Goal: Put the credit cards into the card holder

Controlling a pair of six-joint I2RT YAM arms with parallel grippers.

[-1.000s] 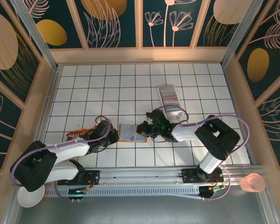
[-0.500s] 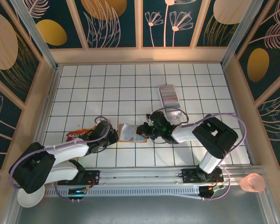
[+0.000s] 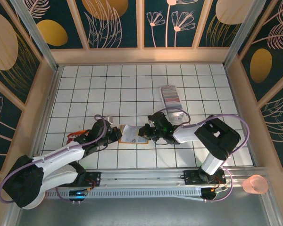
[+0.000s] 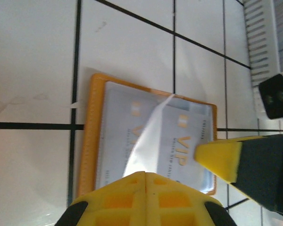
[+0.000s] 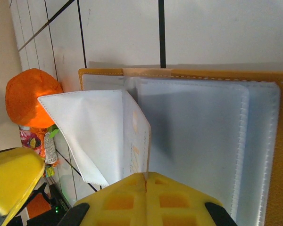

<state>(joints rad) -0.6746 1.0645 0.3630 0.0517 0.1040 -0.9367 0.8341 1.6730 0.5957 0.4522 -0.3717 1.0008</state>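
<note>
Card holder: laid open and flat on the white tiled table, toward its near side, between the two gripper tips; tan-orange stitched border, clear pockets inside.
Clear leaf: one pocket page, raised off the holder and curling toward the left arm (stitching along its edge is seen from the right wrist).
VIP card: pale, gold lettering, held on edge at the right gripper's tip, against the raised leaf.
Left gripper: fingers pressed together, no gap seen between them; tip set at the holder's left edge, where the raised leaf comes down to it. Whether the leaf is actually pinched cannot be told at such close range.
Right gripper: fingers likewise closed flush; tip over the holder's right side, pinching the edge of the VIP card.
Credit cards: long row stacked on edge in a clear tray, beyond the right gripper, well apart from the holder.
Orange object: on the table, left of the left gripper.
</note>
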